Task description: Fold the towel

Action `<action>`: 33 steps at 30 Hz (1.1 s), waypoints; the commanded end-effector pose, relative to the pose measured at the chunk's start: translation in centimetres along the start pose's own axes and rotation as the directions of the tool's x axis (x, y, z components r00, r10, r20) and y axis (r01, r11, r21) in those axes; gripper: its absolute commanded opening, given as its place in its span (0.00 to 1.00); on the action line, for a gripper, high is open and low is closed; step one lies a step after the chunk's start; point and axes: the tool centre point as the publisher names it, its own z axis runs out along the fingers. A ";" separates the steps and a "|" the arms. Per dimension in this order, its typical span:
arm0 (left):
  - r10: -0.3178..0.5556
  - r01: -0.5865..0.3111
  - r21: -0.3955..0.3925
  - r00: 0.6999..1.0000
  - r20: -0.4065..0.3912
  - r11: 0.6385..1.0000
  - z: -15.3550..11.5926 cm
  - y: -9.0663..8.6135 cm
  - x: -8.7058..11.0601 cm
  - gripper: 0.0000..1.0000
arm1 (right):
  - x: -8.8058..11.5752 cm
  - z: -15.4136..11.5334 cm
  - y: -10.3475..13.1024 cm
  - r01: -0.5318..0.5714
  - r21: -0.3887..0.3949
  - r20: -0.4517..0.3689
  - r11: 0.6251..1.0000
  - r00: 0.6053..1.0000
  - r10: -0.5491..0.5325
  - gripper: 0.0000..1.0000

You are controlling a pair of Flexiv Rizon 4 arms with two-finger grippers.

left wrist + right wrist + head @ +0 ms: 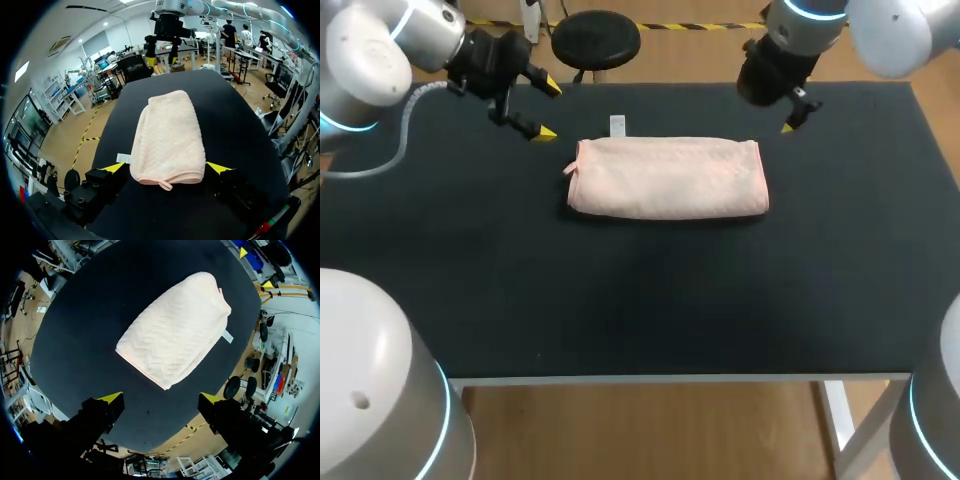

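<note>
A pale pink towel (pixel 668 177) lies folded into a thick oblong on the black table (pixel 620 300), back of centre. A small white tag (pixel 617 124) sticks out at its far edge. My left gripper (pixel 547 108) hovers open off the towel's left end, empty. In the left wrist view the towel (pixel 170 137) stretches straight ahead of the open left gripper (pixel 167 169), its hemmed end nearest. My right gripper (pixel 790 115) hangs open above the table just past the towel's back right corner. In the right wrist view the towel (pixel 175 330) lies ahead of the empty right gripper (pixel 161 398).
The table's front edge (pixel 670 378) runs across the near side, its right edge (pixel 932 190) slanting at the right. Dark tabletop surrounds the towel on all sides. My right arm's gripper (pixel 162 50) shows beyond the towel in the left wrist view.
</note>
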 end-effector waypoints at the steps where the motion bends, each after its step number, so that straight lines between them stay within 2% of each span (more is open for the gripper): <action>1: 0.001 -0.001 0.002 1.000 0.000 1.000 0.0 0.1 0.0 1.00 | 0.2 -0.1 0.0 -0.001 0.001 0.001 1.000 1.000 0.001 1.00; 7: 0.001 -0.001 0.002 1.000 0.000 1.000 0.0 0.1 0.0 1.00 | 0.2 -0.1 0.0 -0.001 0.001 0.001 1.000 1.000 0.001 1.00; 9: 0.001 -0.001 0.002 1.000 0.000 1.000 0.0 0.1 0.0 1.00 | -0.2 0.3 -0.3 -0.127 -0.042 0.112 0.991 0.985 0.131 1.00; 11: 0.001 -0.001 0.002 1.000 0.000 1.000 0.0 0.1 0.0 1.00 | -0.6 0.1 -0.5 -0.239 -0.085 0.200 0.967 0.947 0.252 1.00; 12: 0.001 -0.001 0.002 1.000 0.000 1.000 0.0 0.1 0.0 1.00 | -0.8 -0.1 -0.4 -0.274 -0.130 0.236 0.953 0.925 0.298 1.00; 15: 0.001 -0.001 0.002 1.000 0.000 1.000 0.0 0.1 0.0 1.00 | -1.1 -0.6 0.3 -0.372 -0.187 0.324 0.909 0.850 0.415 1.00; 18: 0.001 -0.001 0.002 1.000 0.000 1.000 0.0 0.1 0.0 1.00 | -1.3 -0.8 1.1 -0.491 -0.231 0.350 0.840 0.763 0.543 1.00; 20: 0.001 -0.001 0.002 1.000 0.000 1.000 0.0 0.1 0.0 1.00 | -1.6 -1.2 1.3 -0.595 -0.325 0.310 0.735 0.667 0.677 1.00; 21: 0.001 -0.001 0.002 1.000 0.000 1.000 0.0 0.1 0.0 1.00 | -1.5 -1.4 1.6 -0.620 -0.347 0.316 0.703 0.629 0.711 1.00; 22: 0.001 -0.001 0.002 1.000 0.000 1.000 0.0 0.1 0.0 1.00 | -1.6 -1.5 1.8 -0.684 -0.375 0.275 0.626 0.563 0.779 1.00; 24: 0.001 -0.001 0.002 1.000 0.000 1.000 0.0 0.1 0.0 1.00 | -1.6 -1.8 2.1 -0.732 -0.437 0.235 0.523 0.468 0.852 1.00; 25: 0.001 -0.001 0.002 1.000 0.000 1.000 0.0 0.1 0.0 1.00 | -1.6 -1.8 2.1 -0.779 -0.456 0.180 0.431 0.393 0.902 1.00; 26: 0.001 -0.001 0.002 1.000 0.000 1.000 0.0 0.1 0.0 1.00 | -1.6 -1.8 2.2 -0.781 -0.489 0.152 0.388 0.362 0.920 1.00; 27: 0.001 -0.001 0.002 1.000 0.000 1.000 0.0 0.1 0.0 1.00 | -1.5 -1.8 2.4 -0.800 -0.496 0.143 0.338 0.309 0.940 1.00; 28: 0.001 -0.001 0.002 1.000 0.000 1.000 0.0 0.1 0.0 1.00 | -1.4 -1.8 2.3 -0.824 -0.508 0.080 0.252 0.246 0.966 1.00; 29: 0.001 -0.001 0.002 1.000 0.000 1.000 0.0 0.1 0.0 1.00 | -1.3 -1.8 2.3 -0.820 -0.534 0.044 0.204 0.214 0.976 1.00; 33: 0.001 -0.001 0.002 1.000 0.000 1.000 0.0 0.1 0.0 1.00 | -0.7 -1.7 2.1 -0.840 -0.543 -0.085 0.004 0.059 0.995 1.00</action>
